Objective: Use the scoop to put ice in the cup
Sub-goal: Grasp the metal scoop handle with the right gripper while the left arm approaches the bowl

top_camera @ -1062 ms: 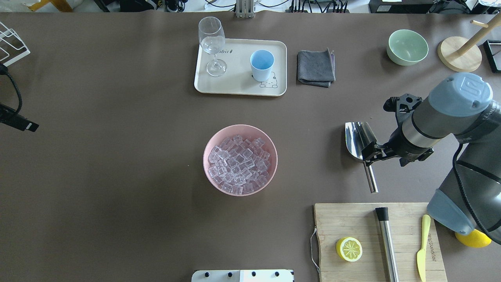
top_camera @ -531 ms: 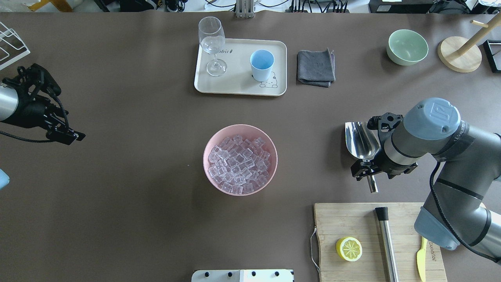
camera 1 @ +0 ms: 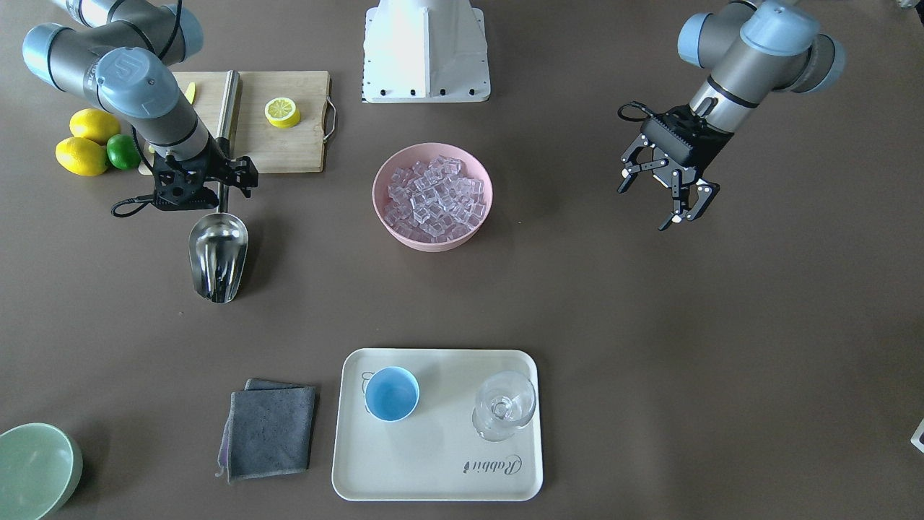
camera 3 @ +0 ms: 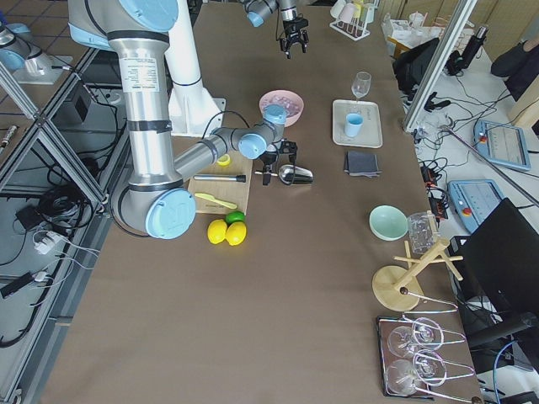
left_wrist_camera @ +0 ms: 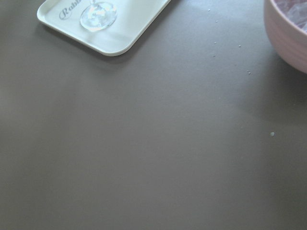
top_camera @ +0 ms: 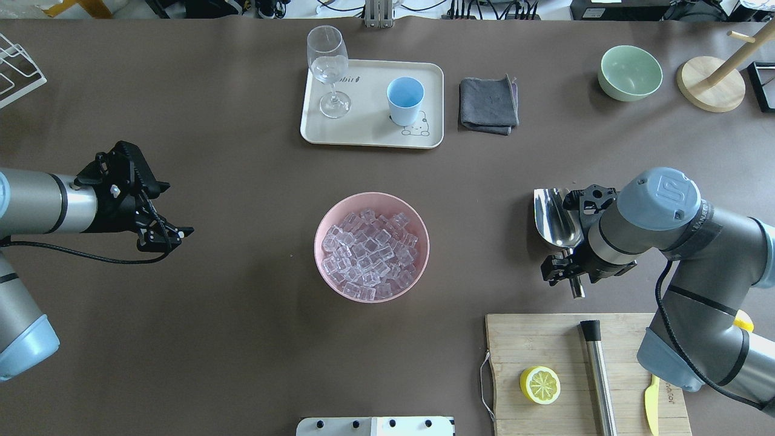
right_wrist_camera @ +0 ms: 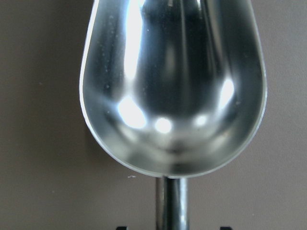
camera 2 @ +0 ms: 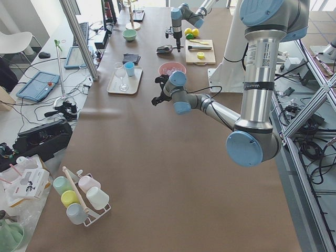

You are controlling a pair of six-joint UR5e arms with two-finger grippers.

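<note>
Ice (top_camera: 370, 254) in bowl (top_camera: 317, 242), centre; cup (top_camera: 404, 100) on tray (top_camera: 369, 130) beyond; scoop (top_camera: 554, 218) right.

- The tray (camera 1: 433, 448) carries the script word "Rabbit" near one corner, upside down in the front-facing view.
- In the overhead view only "bit" shows past the wine glass (top_camera: 327, 60). The left wrist view cuts it to "Rab".
- A small line-drawn animal is printed on the tray just beside the cup (top_camera: 404, 100).
- The blue cap (top_camera: 666, 192) on the right arm bears a raised "UR" logo.
- The cutting board has lettering beside the yellow knife, partly hidden, not readable in full.
</note>
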